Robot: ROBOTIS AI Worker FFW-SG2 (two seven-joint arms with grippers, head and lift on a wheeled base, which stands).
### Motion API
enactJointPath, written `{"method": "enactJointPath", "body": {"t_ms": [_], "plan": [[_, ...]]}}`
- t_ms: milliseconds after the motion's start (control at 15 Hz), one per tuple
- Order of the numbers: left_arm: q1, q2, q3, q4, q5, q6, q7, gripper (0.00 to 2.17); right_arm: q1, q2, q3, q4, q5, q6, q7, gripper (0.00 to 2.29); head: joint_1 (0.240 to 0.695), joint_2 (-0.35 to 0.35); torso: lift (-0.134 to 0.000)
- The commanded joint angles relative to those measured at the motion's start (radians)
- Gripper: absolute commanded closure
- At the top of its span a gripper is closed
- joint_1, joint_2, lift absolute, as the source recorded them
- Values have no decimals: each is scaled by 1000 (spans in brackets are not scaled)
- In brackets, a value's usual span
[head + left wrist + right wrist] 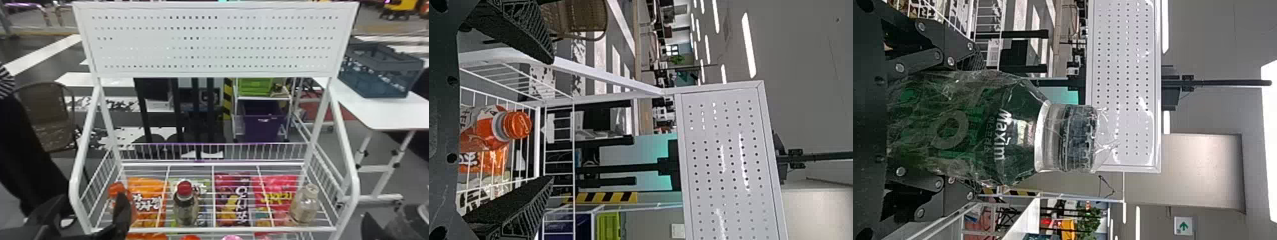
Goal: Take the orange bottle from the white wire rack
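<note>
Orange bottle (115, 190) is standing in the white wire rack (223, 229), lower left of the head view. Left pincer (95, 204) is right by it, spread pretty wide. Right pincer (372, 227), lower right corner, has a plastic-wrapped green bottle (968, 130) gripped.

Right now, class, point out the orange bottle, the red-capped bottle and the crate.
Orange bottle (518, 124): left wrist view, on its cap.
Red-capped bottle (184, 188): head view, on its cap.
Crate (376, 80): head view, on its side wall.
</note>
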Motion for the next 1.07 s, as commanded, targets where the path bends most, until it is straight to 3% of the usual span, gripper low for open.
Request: {"method": "enactJointPath", "body": {"t_ms": [0, 733, 1000], "plan": [[-1, 0, 1, 0, 1, 0, 0, 46, -1, 1, 0, -1, 0, 0, 0, 829, 499, 0, 0], [2, -3, -34, 49, -1, -15, 12, 46, -11, 1, 3, 7, 0, 3, 0, 829, 499, 0, 0], [2, -14, -97, 242, -4, -270, 26, 63, -12, 1, 5, 13, 0, 3, 0, 829, 499, 0, 0]]}}
